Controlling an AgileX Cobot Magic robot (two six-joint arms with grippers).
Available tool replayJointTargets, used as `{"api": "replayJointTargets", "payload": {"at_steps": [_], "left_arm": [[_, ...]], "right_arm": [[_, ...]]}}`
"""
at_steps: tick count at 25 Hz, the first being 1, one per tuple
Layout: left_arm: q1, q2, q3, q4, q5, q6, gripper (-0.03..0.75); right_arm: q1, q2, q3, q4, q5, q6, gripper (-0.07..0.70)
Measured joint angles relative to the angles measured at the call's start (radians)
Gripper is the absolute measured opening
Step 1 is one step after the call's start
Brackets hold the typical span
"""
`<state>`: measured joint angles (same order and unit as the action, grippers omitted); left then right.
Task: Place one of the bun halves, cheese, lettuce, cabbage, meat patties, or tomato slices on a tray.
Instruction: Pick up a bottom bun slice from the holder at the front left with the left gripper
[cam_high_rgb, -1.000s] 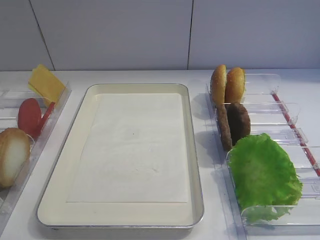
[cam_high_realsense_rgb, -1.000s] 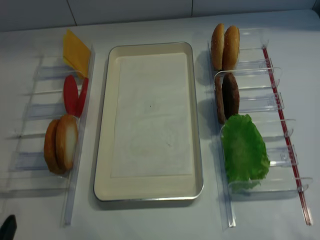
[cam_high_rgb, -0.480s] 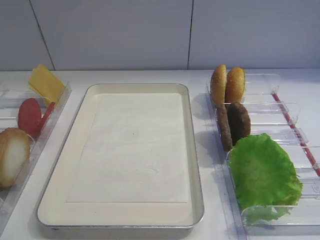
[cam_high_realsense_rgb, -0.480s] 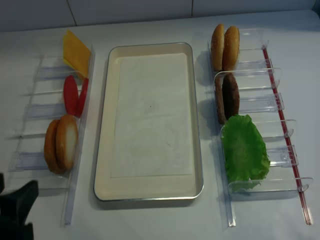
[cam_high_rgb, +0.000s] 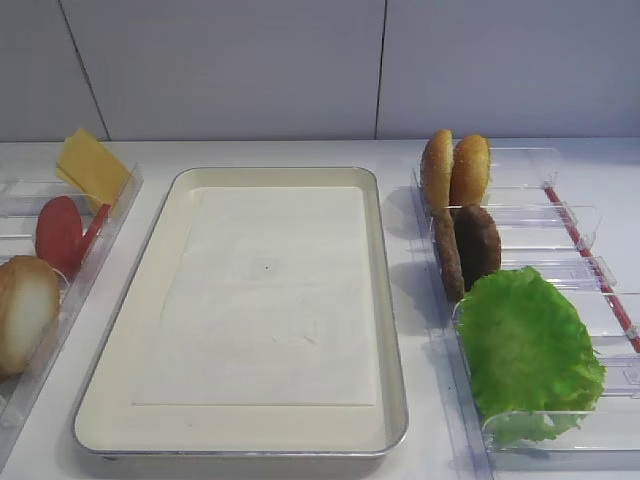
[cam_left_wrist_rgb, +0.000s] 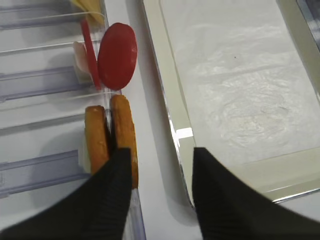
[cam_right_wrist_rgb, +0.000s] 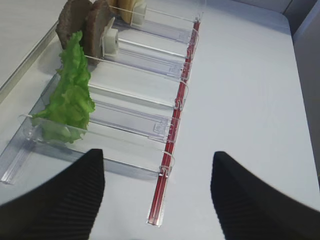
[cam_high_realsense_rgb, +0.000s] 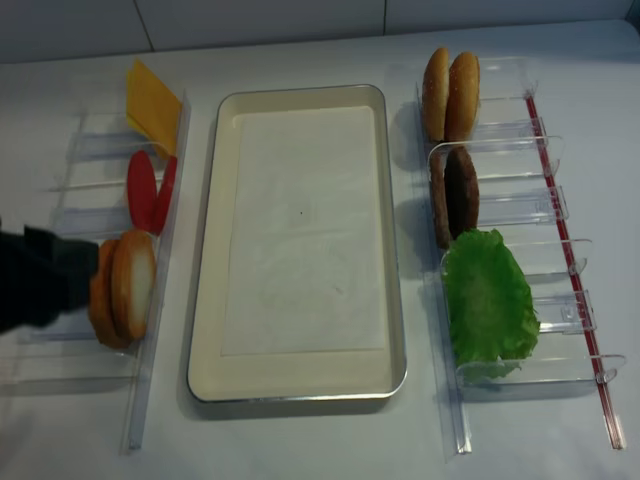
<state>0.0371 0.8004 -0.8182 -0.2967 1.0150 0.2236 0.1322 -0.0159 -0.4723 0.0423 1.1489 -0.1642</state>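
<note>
The cream tray with its paper liner lies in the middle. Two bun halves stand on edge in the left bins, behind them tomato slices and cheese. On the right are meat patties and lettuce. Cabbage is out of view. My left gripper is open over the strip between bun halves and tray rim, its left finger overlapping the nearer bun. My right gripper is open over bare table beside the lettuce.
Clear plastic compartment bins flank the tray on both sides. Two golden-orange buns stand at the back right. A red strip runs along the right bins' outer edge. The left arm reaches in from the left edge.
The left arm has come up from the bottom-left corner to beside the bun halves. The food and the tray have stayed where they were.
</note>
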Motion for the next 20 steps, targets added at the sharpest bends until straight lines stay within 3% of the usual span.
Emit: {"api": "replayJointTargets", "payload": {"at_steps": [6, 20], "left_arm": [[0.0, 0.161, -0.064, -0.025, -0.034, 0.0, 0.214], [0.0, 0.428, -0.089, -0.029, -0.068, 0.017, 0.198]], "right_arm": [[0.0, 0.0, 0.0, 0.0, 0.0, -0.002, 0.498], [0.0, 0.0, 0.0, 0.0, 0.0, -0.002, 0.497]]}}
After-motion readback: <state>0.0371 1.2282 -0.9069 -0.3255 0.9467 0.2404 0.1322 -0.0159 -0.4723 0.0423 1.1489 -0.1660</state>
